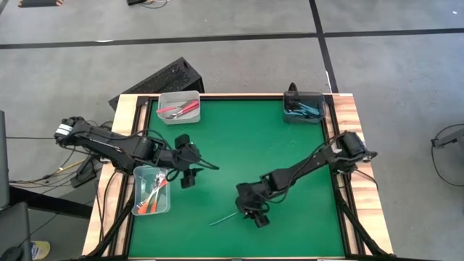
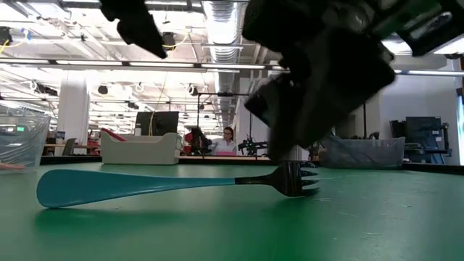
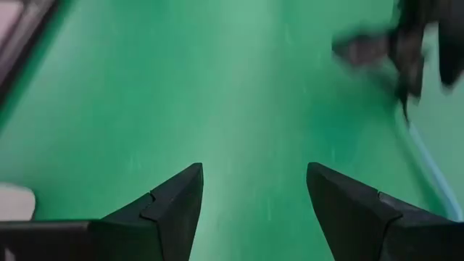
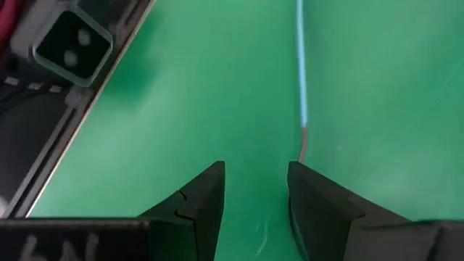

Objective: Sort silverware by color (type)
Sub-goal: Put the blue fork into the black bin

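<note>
Right pincer [image 4: 255,190], fingers apart, hovers by slim teal-handled fork [image 2: 152,183] lying flat.

Dark jointed arms, wedge-tipped black pincers

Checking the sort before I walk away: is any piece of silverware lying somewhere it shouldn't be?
One is: a blue-handled fork lies loose on the green mat near the front edge, outside every bin. The right claw hangs open right at its metal head. The bin of blue utensils sits at the far right corner.
</note>
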### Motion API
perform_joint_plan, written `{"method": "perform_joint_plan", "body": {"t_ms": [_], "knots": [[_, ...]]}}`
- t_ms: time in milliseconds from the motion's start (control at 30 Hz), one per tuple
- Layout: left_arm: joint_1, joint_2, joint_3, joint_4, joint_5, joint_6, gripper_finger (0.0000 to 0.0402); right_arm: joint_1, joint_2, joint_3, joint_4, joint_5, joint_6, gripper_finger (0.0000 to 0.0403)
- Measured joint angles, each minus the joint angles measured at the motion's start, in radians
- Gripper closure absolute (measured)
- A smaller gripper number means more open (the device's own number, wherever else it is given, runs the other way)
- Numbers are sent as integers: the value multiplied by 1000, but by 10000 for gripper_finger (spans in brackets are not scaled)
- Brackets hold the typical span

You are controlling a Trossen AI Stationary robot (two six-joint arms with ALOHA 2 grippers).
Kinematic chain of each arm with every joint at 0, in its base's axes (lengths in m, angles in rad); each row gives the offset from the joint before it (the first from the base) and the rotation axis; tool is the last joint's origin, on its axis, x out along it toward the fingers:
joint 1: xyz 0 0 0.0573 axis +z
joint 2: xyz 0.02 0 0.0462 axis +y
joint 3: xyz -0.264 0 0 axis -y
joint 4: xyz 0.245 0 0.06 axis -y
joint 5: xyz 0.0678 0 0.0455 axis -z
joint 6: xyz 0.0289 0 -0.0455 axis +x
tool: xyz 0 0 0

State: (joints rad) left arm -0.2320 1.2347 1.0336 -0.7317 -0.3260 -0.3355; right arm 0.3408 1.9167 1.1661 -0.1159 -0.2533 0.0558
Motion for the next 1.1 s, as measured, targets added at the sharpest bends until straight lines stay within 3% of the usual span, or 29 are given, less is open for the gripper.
{"method": "perform_joint_plan", "body": {"t_ms": [200, 367, 700, 900, 1100], "knots": [[2, 12, 0, 88, -67, -13, 168, -26, 42, 12, -15, -113, 4, 225], [7, 11, 0, 97, -97, -43, 168, -54, 51, 12, -25, -124, -1, 239], [7, 11, 0, 90, -106, -41, 168, -111, 47, 15, -170, -36, -5, 300], [7, 11, 0, 90, -110, -24, 168, -113, 24, 14, -243, 33, -13, 303], [7, 11, 0, 81, -112, -24, 168, -112, -57, 8, -447, 160, -28, 303]]}}
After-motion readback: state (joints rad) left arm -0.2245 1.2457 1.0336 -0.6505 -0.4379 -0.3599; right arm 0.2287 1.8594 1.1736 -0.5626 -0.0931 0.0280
